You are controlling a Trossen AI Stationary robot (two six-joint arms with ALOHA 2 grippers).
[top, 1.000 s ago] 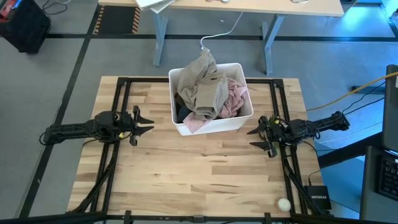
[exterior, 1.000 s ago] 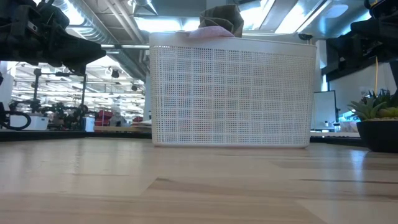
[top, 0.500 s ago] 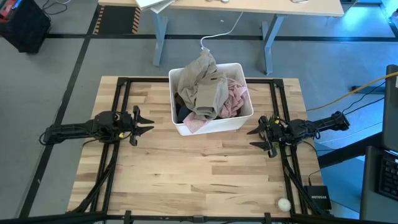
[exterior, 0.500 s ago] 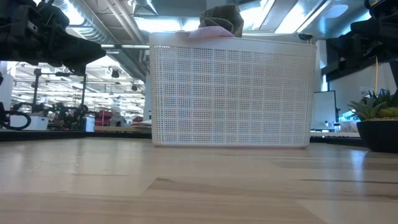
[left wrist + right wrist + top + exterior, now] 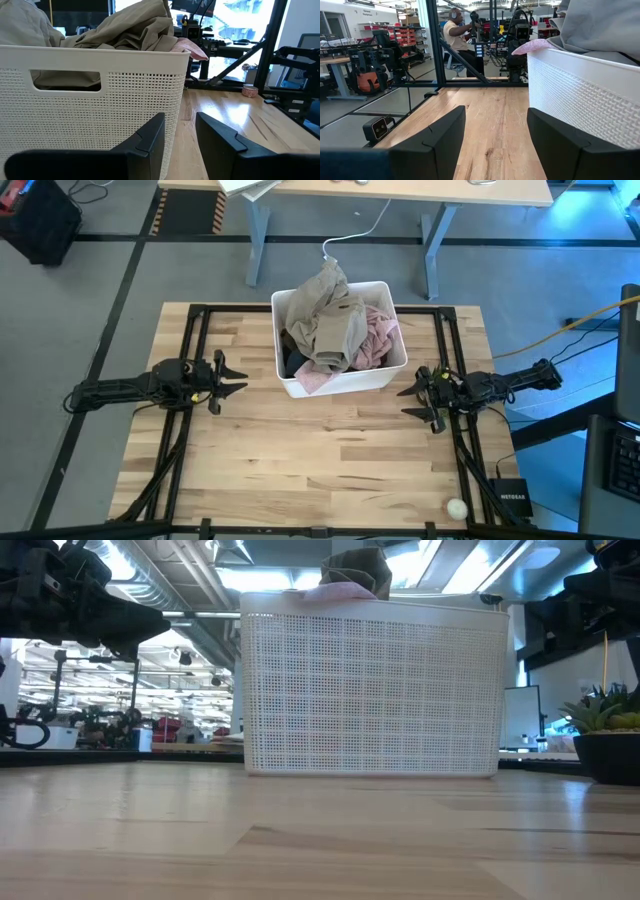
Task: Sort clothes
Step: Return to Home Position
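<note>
On the table, seen from above, the clothes (image 5: 335, 330) are sitting heaped in the white bin (image 5: 345, 383) at the far middle, khaki on top, pink toward the right side, something dark tucked at the left. The left gripper (image 5: 232, 376) is hanging beside the bin's left wall, fingers spread and holding nothing; the right gripper (image 5: 412, 400) is waiting off the bin's near right corner, likewise spread and empty. Both are pointing inward, so the pile is lying between them and above fingertip level; the right looks slightly nearer.

From table height, the bin's mesh wall (image 5: 370, 690) is filling the middle, with a fold of khaki garment (image 5: 357, 570) poking over the rim.

Past the left wrist, the khaki is mounding above the bin's handle slot (image 5: 65, 81).

Past the right wrist, a pink garment (image 5: 535, 46) is lapping over the rim; a person (image 5: 457, 35) is sitting in the room beyond.
</note>
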